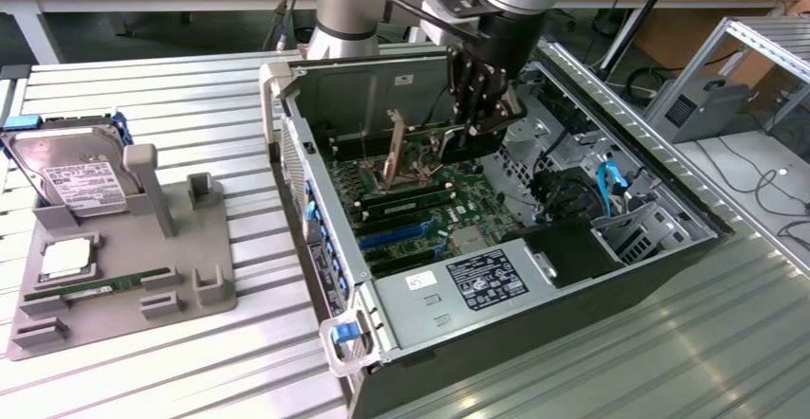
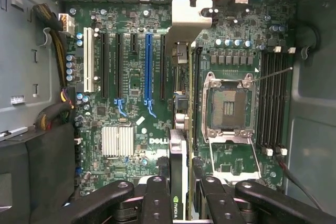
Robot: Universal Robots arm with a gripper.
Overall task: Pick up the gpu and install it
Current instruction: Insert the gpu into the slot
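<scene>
Gripper (image 1: pixel 481 127) clamps the gpu (image 2: pixel 177 153) edge-on inside the open computer case (image 1: pixel 408 329), just over the motherboard (image 2: pixel 131 119) slots. The pickup looks done, the seating not yet. At the exterior view's left, a grey tray (image 1: pixel 203 248) holds a hard drive (image 1: pixel 76 177) and a memory stick (image 1: pixel 114 284).
</scene>
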